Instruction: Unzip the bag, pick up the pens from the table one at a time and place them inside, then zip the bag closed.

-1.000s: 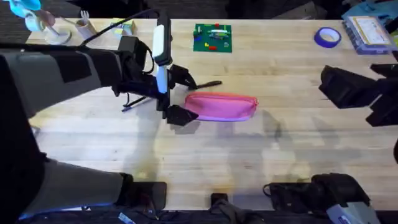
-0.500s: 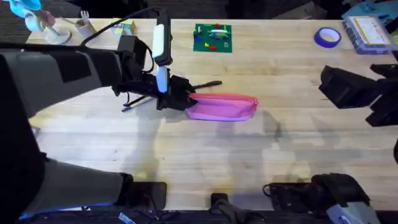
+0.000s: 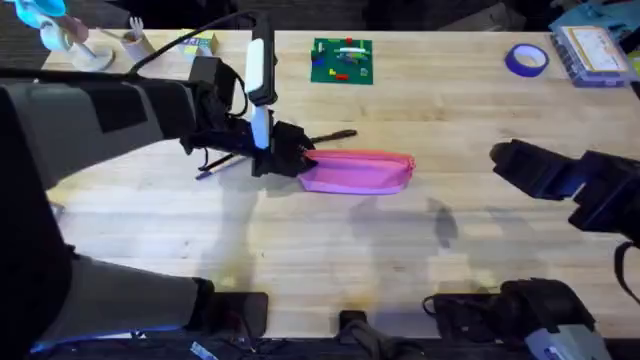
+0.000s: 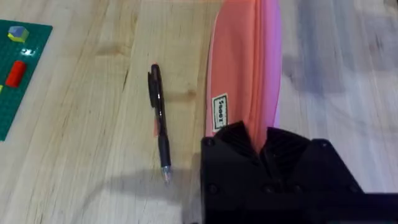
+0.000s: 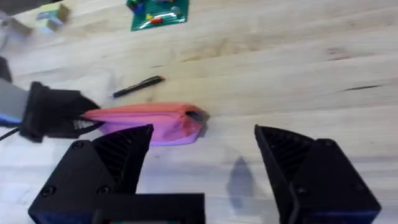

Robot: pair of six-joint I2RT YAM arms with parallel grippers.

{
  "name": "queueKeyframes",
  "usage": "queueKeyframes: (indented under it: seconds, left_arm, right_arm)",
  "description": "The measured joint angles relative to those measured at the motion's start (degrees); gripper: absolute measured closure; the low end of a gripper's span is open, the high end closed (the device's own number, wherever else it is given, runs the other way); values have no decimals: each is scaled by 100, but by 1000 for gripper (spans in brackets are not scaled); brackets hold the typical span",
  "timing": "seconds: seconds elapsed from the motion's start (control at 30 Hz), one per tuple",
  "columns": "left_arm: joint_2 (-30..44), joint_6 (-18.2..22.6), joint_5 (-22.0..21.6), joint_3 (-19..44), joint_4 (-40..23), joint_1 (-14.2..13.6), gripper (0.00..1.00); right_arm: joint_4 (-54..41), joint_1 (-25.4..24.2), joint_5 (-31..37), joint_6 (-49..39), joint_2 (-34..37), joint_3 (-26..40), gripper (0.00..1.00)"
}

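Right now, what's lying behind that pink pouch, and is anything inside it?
Behind the pink fabric pouch lies one slim dark pen on the light wooden table, apart from it. The pouch's inside is hidden.

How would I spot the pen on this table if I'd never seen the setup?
Find the pink bag in the middle of the wooden table, its end pinched by the left tool. Just behind it, toward the green board, lies the pen: slim, dark, flat on the wood.
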Motion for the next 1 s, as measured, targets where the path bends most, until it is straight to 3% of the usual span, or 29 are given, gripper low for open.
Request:
queueKeyframes:
  seconds: [0.23,1.0]
  left_arm:
    - [0,0,0,0,0,0,958]
    - [0,0,0,0,2,0,958]
  right_arm:
    - [-306,0,-532,122,-2,4,4]
    - [-384,0,-628,251,-2,2,4]
